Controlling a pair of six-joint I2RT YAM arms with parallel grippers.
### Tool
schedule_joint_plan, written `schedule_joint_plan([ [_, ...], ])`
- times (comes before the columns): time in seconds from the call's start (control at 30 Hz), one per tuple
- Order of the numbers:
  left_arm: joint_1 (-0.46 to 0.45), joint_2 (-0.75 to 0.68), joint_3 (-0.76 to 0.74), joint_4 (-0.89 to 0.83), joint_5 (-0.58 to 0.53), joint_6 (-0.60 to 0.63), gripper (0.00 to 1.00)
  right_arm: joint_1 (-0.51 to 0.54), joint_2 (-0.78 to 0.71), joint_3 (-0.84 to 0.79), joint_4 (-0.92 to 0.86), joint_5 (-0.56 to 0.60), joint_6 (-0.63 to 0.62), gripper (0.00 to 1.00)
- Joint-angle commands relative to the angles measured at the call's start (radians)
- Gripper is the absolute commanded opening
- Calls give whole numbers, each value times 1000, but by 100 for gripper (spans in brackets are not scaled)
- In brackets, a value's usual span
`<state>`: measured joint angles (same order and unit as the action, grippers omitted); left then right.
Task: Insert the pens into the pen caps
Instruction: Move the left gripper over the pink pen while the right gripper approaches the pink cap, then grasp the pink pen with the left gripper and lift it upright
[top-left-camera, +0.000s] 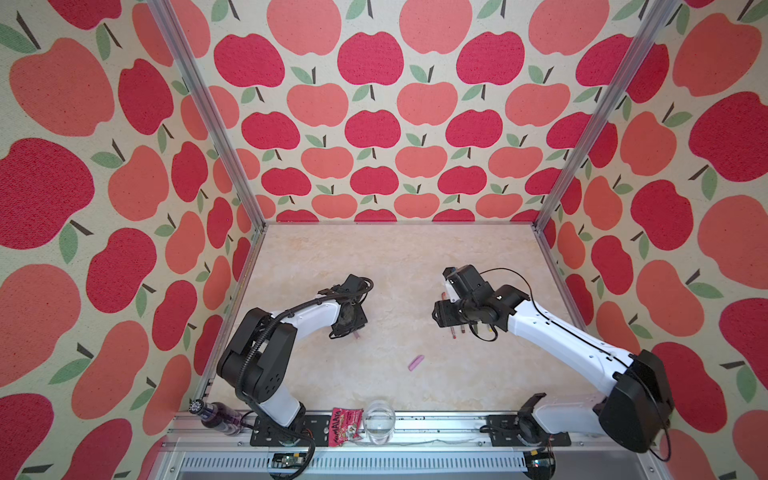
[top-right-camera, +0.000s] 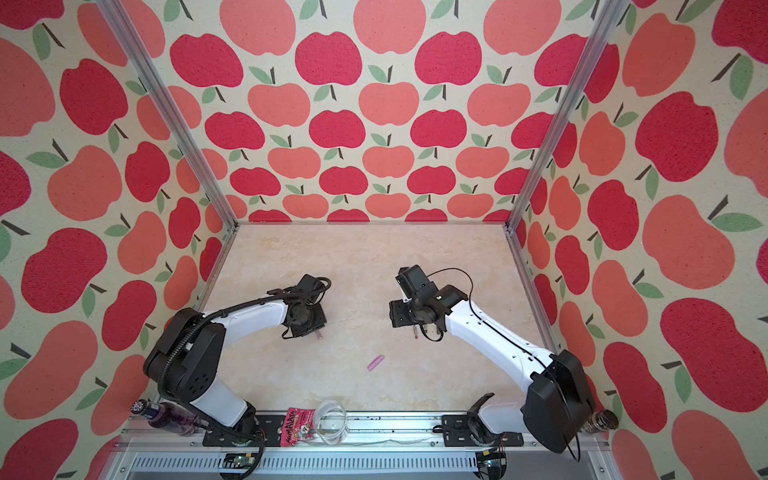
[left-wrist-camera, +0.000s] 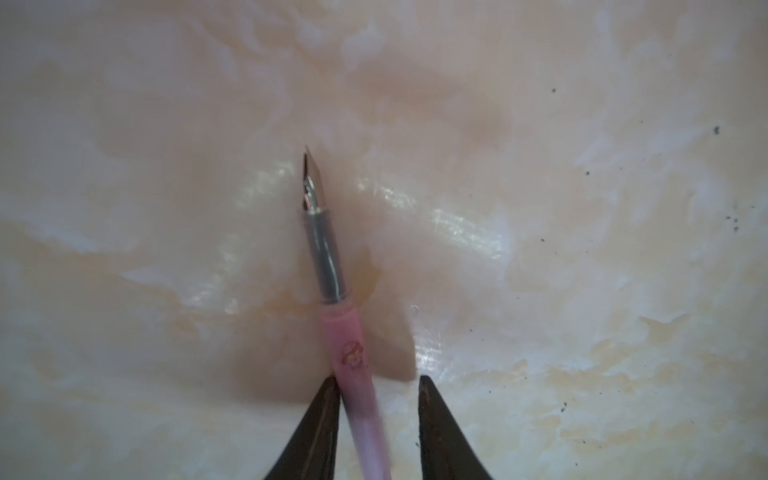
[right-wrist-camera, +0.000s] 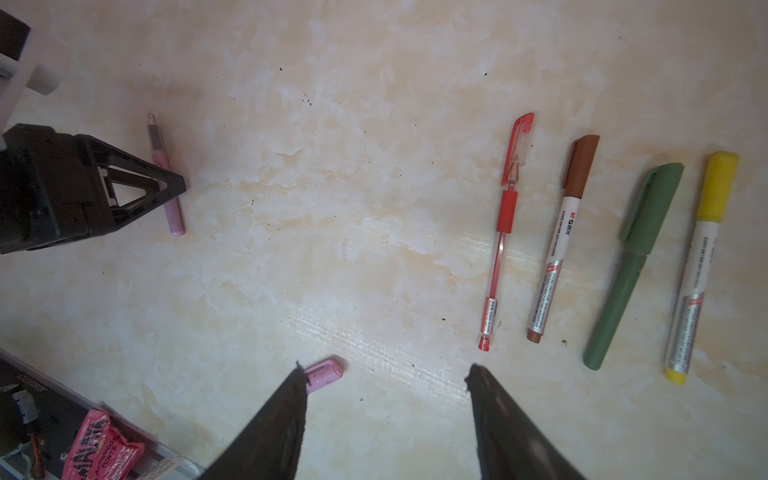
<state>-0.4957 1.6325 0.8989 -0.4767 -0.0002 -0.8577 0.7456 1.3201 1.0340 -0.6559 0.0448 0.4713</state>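
Note:
A lilac-pink pen (left-wrist-camera: 353, 357) lies uncapped on the marble-look table, its nib pointing away from my left gripper (left-wrist-camera: 378, 380). The jaws stand astride the barrel: one finger touches it and a gap remains at the other. In both top views only the pen's end (top-left-camera: 356, 335) (top-right-camera: 319, 334) shows under the left gripper (top-left-camera: 351, 326) (top-right-camera: 309, 326). The pink cap (top-left-camera: 416, 362) (top-right-camera: 375, 362) (right-wrist-camera: 324, 374) lies loose in the front middle. My right gripper (right-wrist-camera: 385, 368) (top-left-camera: 444, 318) hangs open above the table, holding nothing. Beside it lie a red pen (right-wrist-camera: 505, 232), a brown-capped pen (right-wrist-camera: 561, 241), a green pen (right-wrist-camera: 627, 266) and a yellow-capped pen (right-wrist-camera: 698, 266), all capped.
On the front rail stand a clear glass (top-left-camera: 379, 419), a pink snack packet (top-left-camera: 345, 426) and a purple bottle (top-left-camera: 216, 417). Another bottle (top-right-camera: 600, 420) stands at the front right. Apple-print walls close the table on three sides.

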Motion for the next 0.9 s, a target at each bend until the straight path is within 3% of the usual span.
schedule_joint_plan([
  [0.0,-8,39,13,-48,-43,20,29,-14,-45,-32,9,20,-14,65],
  [0.3,-18,73,32,-50,-35,44,8,-56,-88,-55,19,12,-10,65],
  [0.43,-20,47,39,-11,-10,88,5,-92,-102,-57,30,-11,1,65],
  [0.67,1,-108,0,241,191,236,3,-255,-151,-64,89,-159,55,65],
  [0.87,59,-222,-78,524,468,314,4,-398,-118,-101,286,-436,147,65],
])
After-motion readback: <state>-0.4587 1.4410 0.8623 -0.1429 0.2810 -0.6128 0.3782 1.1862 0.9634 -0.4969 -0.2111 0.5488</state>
